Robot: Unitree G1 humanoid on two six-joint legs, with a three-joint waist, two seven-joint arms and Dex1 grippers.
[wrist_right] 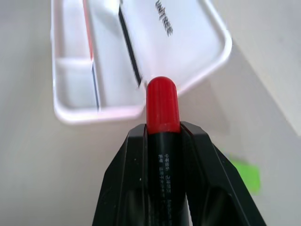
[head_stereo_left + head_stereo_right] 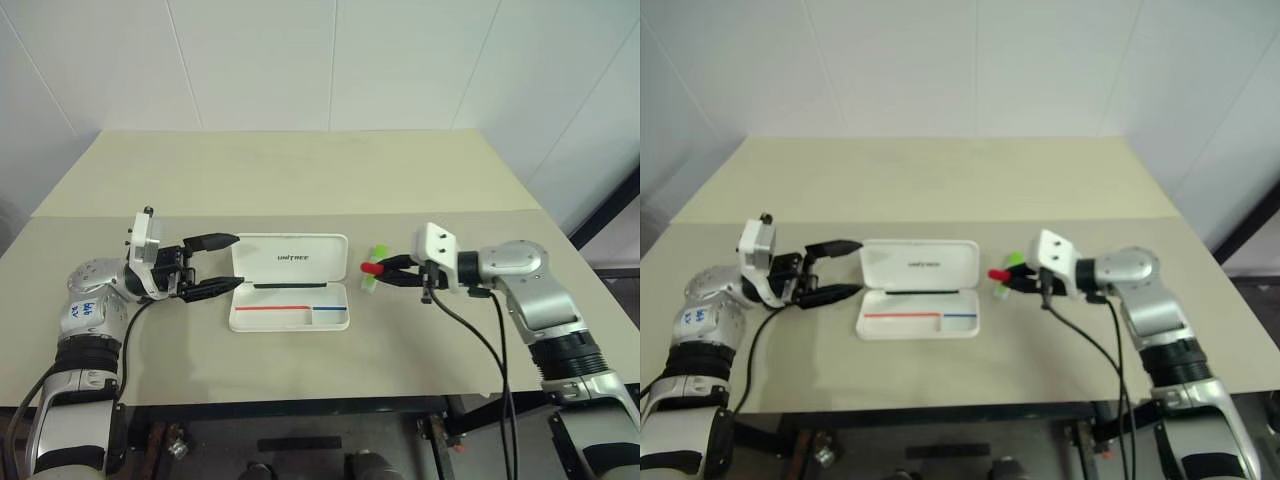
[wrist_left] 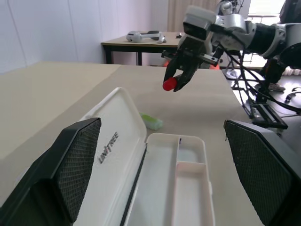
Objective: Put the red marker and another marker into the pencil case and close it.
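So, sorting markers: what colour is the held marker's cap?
Bright red cap, clearest in the right wrist view.

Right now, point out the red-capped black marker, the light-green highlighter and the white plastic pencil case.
red-capped black marker [image 1: 162, 106], right wrist view, red cap.
light-green highlighter [image 3: 151, 121], left wrist view, body.
white plastic pencil case [image 2: 290, 258], left eye view, open lid.

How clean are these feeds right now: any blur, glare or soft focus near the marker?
Right wrist view: the red marker is sharp between the jaws, while the pencil case and green highlighter behind are soft. Left wrist view: the near fingers loom large; bright window glare at the far side. Left eye view: even light, faint shadows, no glare on the table.
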